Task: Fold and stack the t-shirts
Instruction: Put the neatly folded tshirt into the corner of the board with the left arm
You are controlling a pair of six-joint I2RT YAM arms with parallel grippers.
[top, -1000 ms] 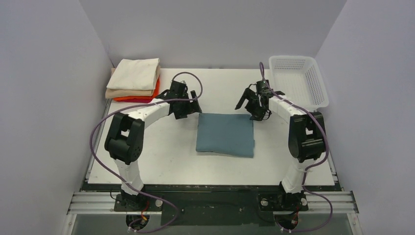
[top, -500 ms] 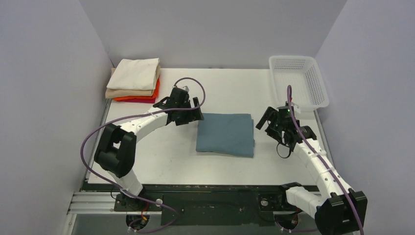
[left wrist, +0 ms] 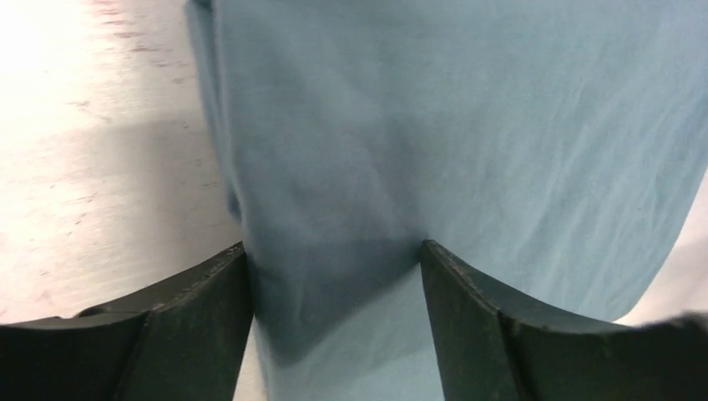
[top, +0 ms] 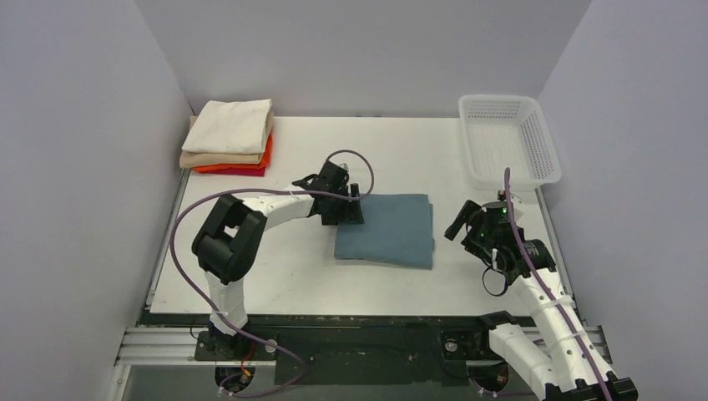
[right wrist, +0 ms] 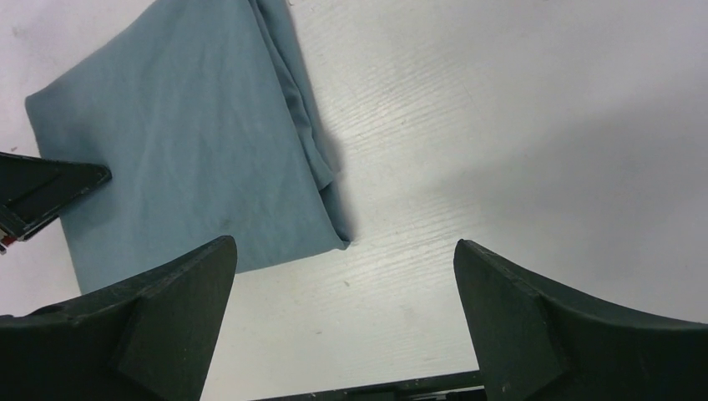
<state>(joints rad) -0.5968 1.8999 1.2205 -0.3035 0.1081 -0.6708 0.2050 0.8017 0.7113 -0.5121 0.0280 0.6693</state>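
A teal-blue t-shirt (top: 386,230) lies folded into a rectangle in the middle of the table. My left gripper (top: 346,210) sits low at its far left corner. In the left wrist view the gripper (left wrist: 334,246) is open, its jaws straddling the shirt's (left wrist: 434,125) left edge with cloth between them. My right gripper (top: 466,224) hovers open over bare table just right of the shirt; the right wrist view shows the gripper (right wrist: 342,242) empty and the shirt's (right wrist: 184,142) near right corner beyond it. A stack of folded t-shirts, cream (top: 236,125) over tan (top: 219,159) over orange and red (top: 242,168), sits at the far left corner.
A white perforated basket (top: 501,100) stands at the far right corner of the table (top: 284,259). Grey walls close in on three sides. Purple cables loop off both arms.
My left gripper slid right onto the teal shirt's left edge and its jaws narrowed a little. The right arm swung from the shirt's far right corner back to the near right side.
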